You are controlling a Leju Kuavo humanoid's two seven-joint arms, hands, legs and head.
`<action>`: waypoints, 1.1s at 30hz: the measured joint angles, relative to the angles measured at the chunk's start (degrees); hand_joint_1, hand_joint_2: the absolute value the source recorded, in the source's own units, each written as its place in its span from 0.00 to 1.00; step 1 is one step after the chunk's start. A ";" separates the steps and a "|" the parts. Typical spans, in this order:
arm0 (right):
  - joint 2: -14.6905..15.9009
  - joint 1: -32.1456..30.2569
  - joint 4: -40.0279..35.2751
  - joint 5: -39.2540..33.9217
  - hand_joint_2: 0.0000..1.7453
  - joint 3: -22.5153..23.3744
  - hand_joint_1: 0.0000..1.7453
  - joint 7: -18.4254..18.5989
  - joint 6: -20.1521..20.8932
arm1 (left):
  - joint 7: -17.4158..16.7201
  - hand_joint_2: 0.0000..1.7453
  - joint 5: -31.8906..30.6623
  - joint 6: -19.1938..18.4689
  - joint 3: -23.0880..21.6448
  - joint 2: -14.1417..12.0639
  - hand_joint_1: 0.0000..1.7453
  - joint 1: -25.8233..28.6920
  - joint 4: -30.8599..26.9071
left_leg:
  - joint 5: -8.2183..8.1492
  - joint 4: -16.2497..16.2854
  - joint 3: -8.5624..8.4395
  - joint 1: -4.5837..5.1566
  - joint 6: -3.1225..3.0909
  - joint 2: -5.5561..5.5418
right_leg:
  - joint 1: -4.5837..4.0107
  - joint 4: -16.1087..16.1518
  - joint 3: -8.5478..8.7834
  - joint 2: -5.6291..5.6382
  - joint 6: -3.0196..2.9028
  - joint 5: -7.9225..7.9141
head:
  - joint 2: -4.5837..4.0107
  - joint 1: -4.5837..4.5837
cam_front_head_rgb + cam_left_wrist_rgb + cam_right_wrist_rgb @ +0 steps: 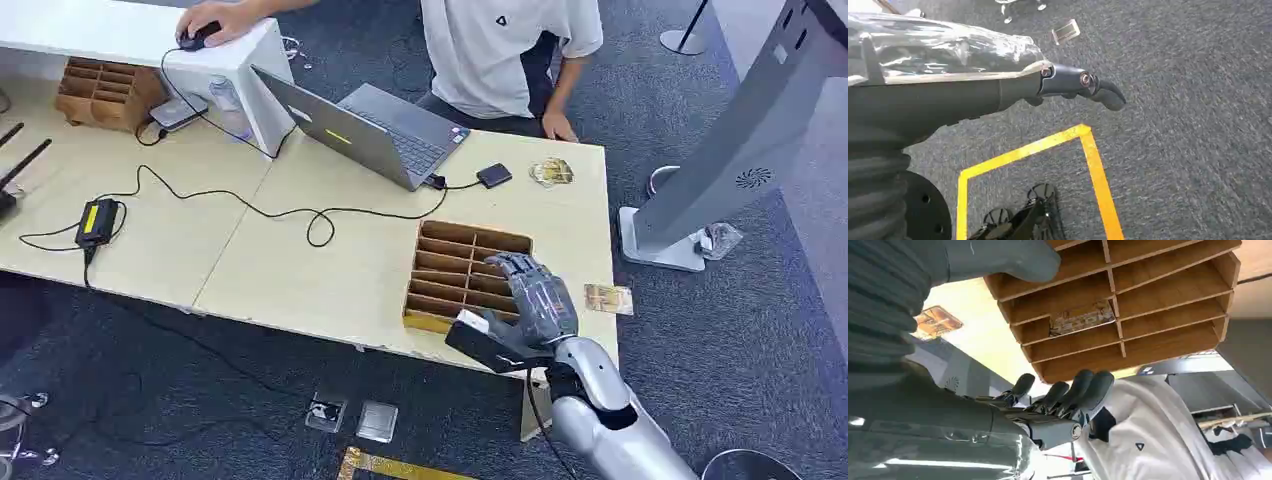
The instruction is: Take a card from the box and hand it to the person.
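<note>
The box [462,275] lies flat on the surface [330,270], its slots running 9 to 3 o'clock. A card [1082,318] lies in one slot, long axis along it. The right hand [535,300] hovers over the box's 4 o'clock corner, fingers [1083,390] apart, holding nothing. The left hand [1083,87] hangs over carpet, fingers curled, empty. A laptop [365,130] sits at 11 o'clock of the box, the person [500,50] at 12.

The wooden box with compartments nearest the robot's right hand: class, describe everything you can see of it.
The wooden box is a shallow tray of light brown wood, split by thin slats into two columns of long narrow compartments. It lies flat on the pale table, close to its near edge. The right hand hovers over its near right part, fingers apart; contact cannot be judged. The right wrist view shows one patterned card lying in a compartment; the others visible look empty.
</note>
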State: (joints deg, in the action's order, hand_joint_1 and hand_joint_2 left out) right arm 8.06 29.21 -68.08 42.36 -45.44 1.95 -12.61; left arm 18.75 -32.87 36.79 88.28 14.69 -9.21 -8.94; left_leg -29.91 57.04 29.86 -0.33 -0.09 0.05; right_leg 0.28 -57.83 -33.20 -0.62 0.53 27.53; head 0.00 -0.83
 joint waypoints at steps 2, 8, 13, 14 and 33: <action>-0.50 0.38 0.79 0.02 1.00 -0.02 0.34 -0.37 0.00 | -0.22 1.00 -0.13 0.26 0.00 0.00 0.00 0.00 0.02 | 0.00 0.00 0.01 0.00 0.00 0.00 | 0.00 0.00 0.00 0.00 0.00 0.00 | 0.00 0.00; -1.94 1.58 3.06 0.02 1.00 -0.20 0.35 -1.05 -0.15 | -0.72 1.00 -0.59 0.52 -0.02 0.00 0.00 -0.01 0.02 | 0.00 0.00 0.01 0.00 0.00 0.00 | 0.00 0.00 0.00 -0.01 0.00 0.00 | 0.00 -0.02; -2.95 2.45 5.44 0.26 1.00 -0.66 0.32 -1.46 -0.33 | -0.74 1.00 -0.68 0.61 -0.02 0.00 0.00 -0.01 0.26 | 0.00 0.00 0.00 0.00 0.00 0.00 | 0.00 0.00 0.00 -0.01 0.00 0.00 | 0.00 -0.02; -3.13 2.55 5.66 0.26 1.00 -0.72 0.32 -1.51 -0.39 | -0.74 1.00 -0.68 0.63 -0.02 0.00 0.00 -0.01 0.26 | 0.00 0.00 0.01 0.00 0.00 0.00 | 0.00 0.00 0.00 -0.01 0.00 0.00 | 0.00 0.00; -6.88 5.20 11.98 1.31 1.00 -1.33 0.36 -4.02 -2.45 | -0.63 1.00 -0.98 1.05 -0.02 0.00 0.00 -0.01 0.33 | 0.00 0.00 0.00 0.00 0.00 0.00 | 0.00 0.00 0.00 0.00 0.00 0.00 | 0.00 -0.02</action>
State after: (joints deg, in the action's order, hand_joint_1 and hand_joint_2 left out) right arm 1.18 34.41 -56.11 43.67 -46.77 -2.08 -15.06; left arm 18.12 -33.86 37.83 88.26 14.69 -9.22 -8.61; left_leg -29.91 57.04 29.86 -0.33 -0.09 0.04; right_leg 0.28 -57.83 -33.20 -0.62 0.53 27.53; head 0.00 -0.85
